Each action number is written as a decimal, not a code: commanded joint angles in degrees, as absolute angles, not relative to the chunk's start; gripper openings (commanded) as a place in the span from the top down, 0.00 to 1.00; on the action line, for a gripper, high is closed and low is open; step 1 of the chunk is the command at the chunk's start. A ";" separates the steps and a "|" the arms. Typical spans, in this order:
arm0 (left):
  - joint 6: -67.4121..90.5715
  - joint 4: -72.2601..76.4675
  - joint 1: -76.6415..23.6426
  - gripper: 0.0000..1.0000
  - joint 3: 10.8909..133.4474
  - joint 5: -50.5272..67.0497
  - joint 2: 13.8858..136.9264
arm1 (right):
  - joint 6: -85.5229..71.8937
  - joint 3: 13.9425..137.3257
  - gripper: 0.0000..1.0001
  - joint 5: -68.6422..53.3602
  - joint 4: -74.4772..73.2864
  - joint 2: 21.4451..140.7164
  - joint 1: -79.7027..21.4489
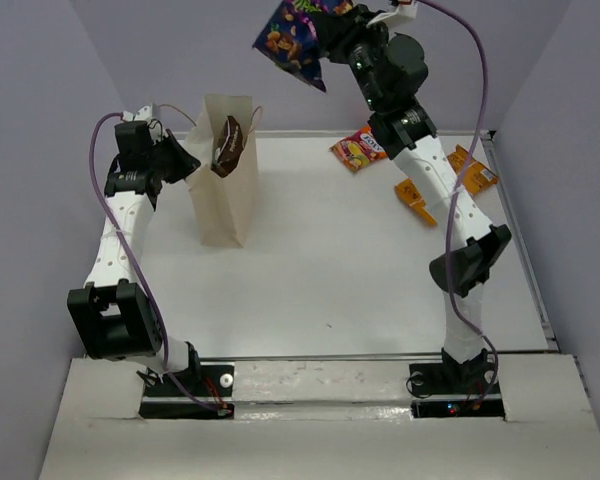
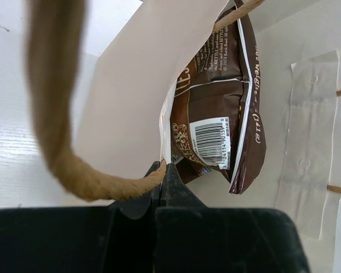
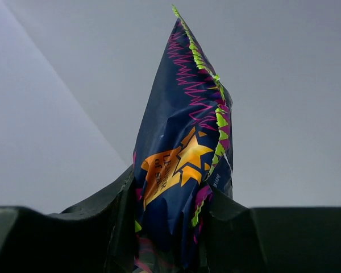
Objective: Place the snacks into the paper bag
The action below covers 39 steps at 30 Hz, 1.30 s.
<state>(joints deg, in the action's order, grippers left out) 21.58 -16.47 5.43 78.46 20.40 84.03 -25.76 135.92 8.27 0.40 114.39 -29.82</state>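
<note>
The tan paper bag (image 1: 225,205) stands upright at the back left of the table. A dark brown packet (image 1: 228,145) pokes out of its mouth. My left gripper (image 1: 187,163) is shut on the bag's left rim. In the left wrist view the fingertips (image 2: 171,176) pinch the paper bag (image 2: 131,96) edge where the cord handle (image 2: 54,114) meets it, with the brown packet (image 2: 219,108) just inside. My right gripper (image 1: 342,38) is raised high at the back, right of the bag, shut on a purple packet (image 1: 292,38). That purple packet (image 3: 184,142) fills the right gripper (image 3: 167,196).
A red-orange packet (image 1: 358,149) lies at the back of the table. Orange packets (image 1: 473,167) (image 1: 416,198) lie near the right edge, beside my right arm. Grey walls close in the table at the back and both sides.
</note>
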 commanded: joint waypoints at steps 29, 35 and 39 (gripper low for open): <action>25.05 -14.59 4.04 1.00 78.75 21.53 83.93 | -5.00 139.20 0.99 37.52 46.76 129.39 -51.32; 25.22 -14.24 4.13 1.00 79.63 20.39 84.37 | -8.79 133.57 0.99 40.34 42.64 130.59 -53.78; 25.40 -13.98 4.04 1.00 79.10 20.04 84.11 | -4.67 137.72 0.99 42.89 40.34 133.59 -55.89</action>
